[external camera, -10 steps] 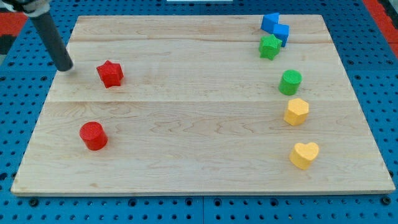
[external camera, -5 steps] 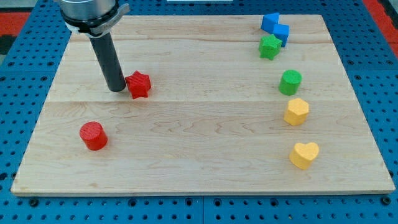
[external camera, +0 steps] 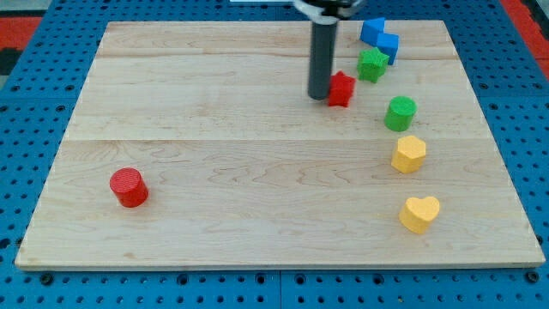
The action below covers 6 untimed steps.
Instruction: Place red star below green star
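My tip [external camera: 319,96] rests on the wooden desk [external camera: 214,172] directly against the left side of the red star [external camera: 341,88], the rod rising straight up out of the view's top. There are no fingers on this arm, only the rod, so nothing is gripped; the contact is a plain push from the side. The red star sits in the upper right part of the desk, just left of and slightly lower than the green star [external camera: 372,64]; the two look close but apart, though the gap is small enough that I cannot be sure. Above the green star lie two blue blocks [external camera: 380,38], touching each other. Down the right side run a green cylinder [external camera: 400,113], a yellow hexagonal block [external camera: 409,154] and a yellow heart [external camera: 419,214]. A red cylinder [external camera: 129,187] stands alone at lower left.
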Each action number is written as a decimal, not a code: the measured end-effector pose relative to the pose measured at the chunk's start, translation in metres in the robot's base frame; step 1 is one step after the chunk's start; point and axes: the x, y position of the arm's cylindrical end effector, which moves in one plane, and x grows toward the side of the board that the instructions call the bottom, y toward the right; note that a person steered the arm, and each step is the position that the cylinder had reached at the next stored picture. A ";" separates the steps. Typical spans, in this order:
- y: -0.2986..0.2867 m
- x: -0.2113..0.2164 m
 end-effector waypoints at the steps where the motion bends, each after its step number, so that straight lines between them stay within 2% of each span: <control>1: 0.012 -0.001; 3: 0.012 -0.018; 6: 0.026 -0.015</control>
